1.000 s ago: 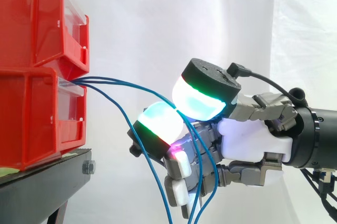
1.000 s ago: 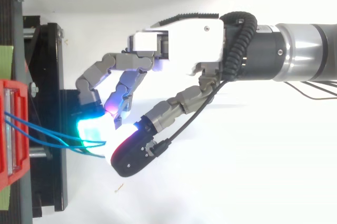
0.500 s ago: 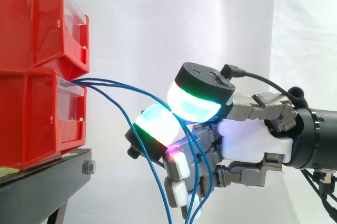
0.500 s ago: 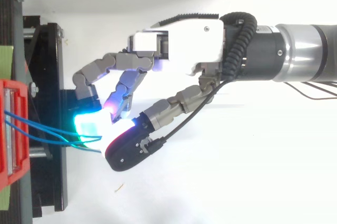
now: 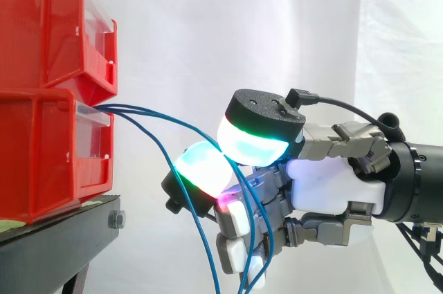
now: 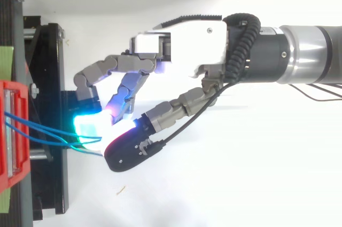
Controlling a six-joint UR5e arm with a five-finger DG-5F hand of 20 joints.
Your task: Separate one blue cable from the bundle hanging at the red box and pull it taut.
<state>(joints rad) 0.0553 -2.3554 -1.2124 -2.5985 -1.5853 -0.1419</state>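
Note:
Blue cables (image 5: 156, 110) leave the front of the lower red bin (image 5: 41, 149) and arc to the right, then drop past the bottom of the side view. My hand (image 5: 325, 183) comes in from the right with its fingers curled. Two glowing cyan-green fingertips (image 5: 252, 143) meet right of the bin, and at least one blue cable runs between them and down across the palm. Another cable hangs free left of the pads. From above, the blue cables (image 6: 43, 130) run from the bin to the pads of the hand (image 6: 181, 40).
A second red bin (image 5: 48, 24) is stacked on the lower one. Both rest on a black stand (image 5: 62, 232) at the left. A white curtain hangs behind. Open space lies between the bins and my hand.
My fingertips have crept left toward the bins. The upper pad has come down and the two pads still meet on the cable; the cables sag a little more.

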